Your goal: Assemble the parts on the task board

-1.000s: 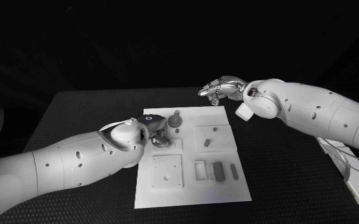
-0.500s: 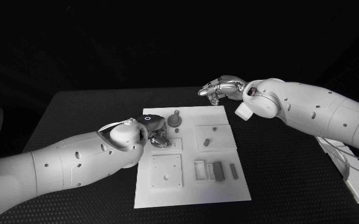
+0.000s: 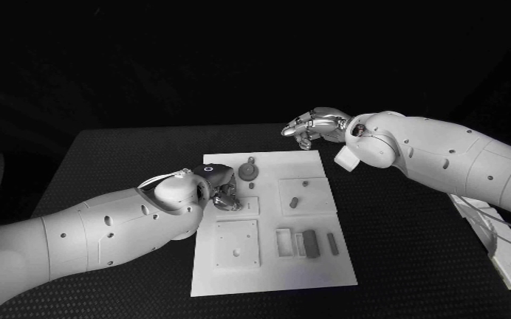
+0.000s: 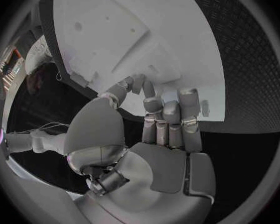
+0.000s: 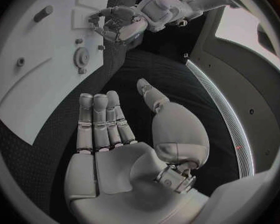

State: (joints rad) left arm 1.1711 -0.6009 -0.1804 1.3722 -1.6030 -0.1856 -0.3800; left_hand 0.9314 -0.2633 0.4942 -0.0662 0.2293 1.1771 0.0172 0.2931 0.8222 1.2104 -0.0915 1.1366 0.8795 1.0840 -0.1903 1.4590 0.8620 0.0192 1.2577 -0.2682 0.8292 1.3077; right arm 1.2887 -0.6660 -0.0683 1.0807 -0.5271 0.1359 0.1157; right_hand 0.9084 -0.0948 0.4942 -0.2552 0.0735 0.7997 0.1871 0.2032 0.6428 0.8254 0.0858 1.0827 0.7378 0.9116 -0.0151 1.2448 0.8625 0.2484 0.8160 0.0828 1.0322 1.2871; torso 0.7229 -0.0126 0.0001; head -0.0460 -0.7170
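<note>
The white task board [image 3: 272, 260] lies in the middle of the black table. On it I see a grey gear-like disc [image 3: 249, 171], a short peg [image 3: 294, 202] on a raised square plate [image 3: 314, 195], a second square plate [image 3: 235, 244], and a frame, a block [image 3: 310, 243] and a slim bar near the front. My left hand [image 3: 221, 190] hovers low over the board's left side beside a small plate [image 3: 250, 205], fingers pointing down; its fingertips [image 4: 143, 84] and thumb meet close to the board [image 4: 146, 30], and anything between them is hidden. My right hand [image 3: 312, 127] hangs past the board's far right corner, holding nothing.
The right wrist view shows the board [image 5: 47, 45] with the gear [image 5: 82, 57], a peg [image 5: 43, 13] and my left hand [image 5: 115, 22] over it. Black table surrounds the board on all sides. My right forearm [image 3: 426, 156] crosses the table's right part.
</note>
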